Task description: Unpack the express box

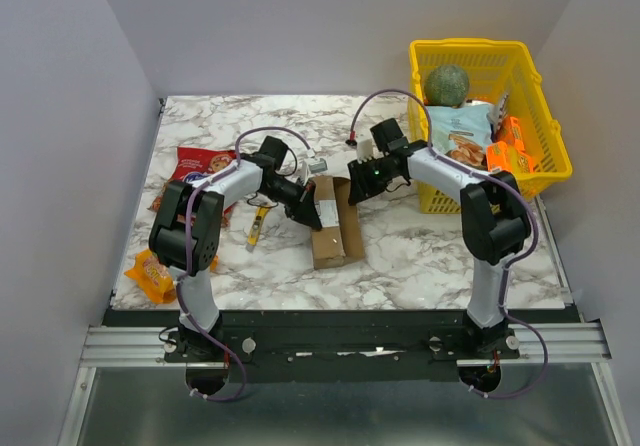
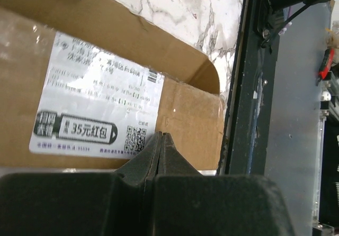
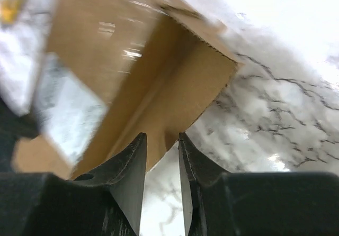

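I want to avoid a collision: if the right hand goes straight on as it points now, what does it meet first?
Probably the express box: its cardboard flap lies right ahead of the right hand, in line with the gap between its fingertips. Depth is unclear.

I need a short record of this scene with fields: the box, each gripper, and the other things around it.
box: express box lies on the marble table between the two arms, label facing up, one flap folded out
left: left gripper shut, tips over the box beside the label
right: right gripper slightly open, tips at the flap's edge, nothing clamped
basket: yellow basket at the far right
bags: red snack bag far left; orange snack bag near left
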Robot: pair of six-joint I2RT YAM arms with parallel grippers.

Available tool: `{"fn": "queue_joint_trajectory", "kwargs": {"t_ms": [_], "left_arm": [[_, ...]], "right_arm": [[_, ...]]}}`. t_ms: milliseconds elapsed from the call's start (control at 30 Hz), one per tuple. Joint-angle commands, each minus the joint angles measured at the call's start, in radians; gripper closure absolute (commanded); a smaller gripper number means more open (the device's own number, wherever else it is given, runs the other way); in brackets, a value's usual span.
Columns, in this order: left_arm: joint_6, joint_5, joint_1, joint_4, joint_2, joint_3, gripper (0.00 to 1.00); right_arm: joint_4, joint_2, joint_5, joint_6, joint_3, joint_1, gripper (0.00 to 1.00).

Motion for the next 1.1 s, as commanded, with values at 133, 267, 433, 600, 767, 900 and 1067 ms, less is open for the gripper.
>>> {"fn": "queue_joint_trajectory", "kwargs": {"t_ms": [133,267,433,600,767,900,1067], "left_arm": [[0.089,-0.082,0.079,-0.048,-0.015,-0.090,1.00],[0.109,-0.083,0.095,-0.039,-0.026,-0.134,1.00],[0.090,-0.070,0.095,-0.015,-0.013,-0.137,1.00],[0.083,-0.080,0.095,-0.004,-0.016,-0.155,1.00],[0.089,-0.103,0.098,0.013,-0.018,-0.183,1.00],[0.084,-0.128,0.101,0.007,-0.015,-0.177,1.00],[0.138,-0.174,0.150,-0.039,-0.044,-0.178,1.00]], "right_arm": [[0.019,-0.132,0.461,0.117,-0.066,0.099,0.52],[0.036,-0.112,0.370,0.096,-0.078,0.101,0.48],[0.048,-0.043,0.149,0.050,-0.045,0.101,0.43],[0.025,0.017,0.098,0.047,-0.006,0.099,0.38],[0.013,0.046,0.026,0.036,0.015,0.101,0.50],[0.013,0.021,0.039,0.008,0.026,0.099,0.95],[-0.035,-0.095,0.226,0.024,0.075,0.099,1.00]]}}
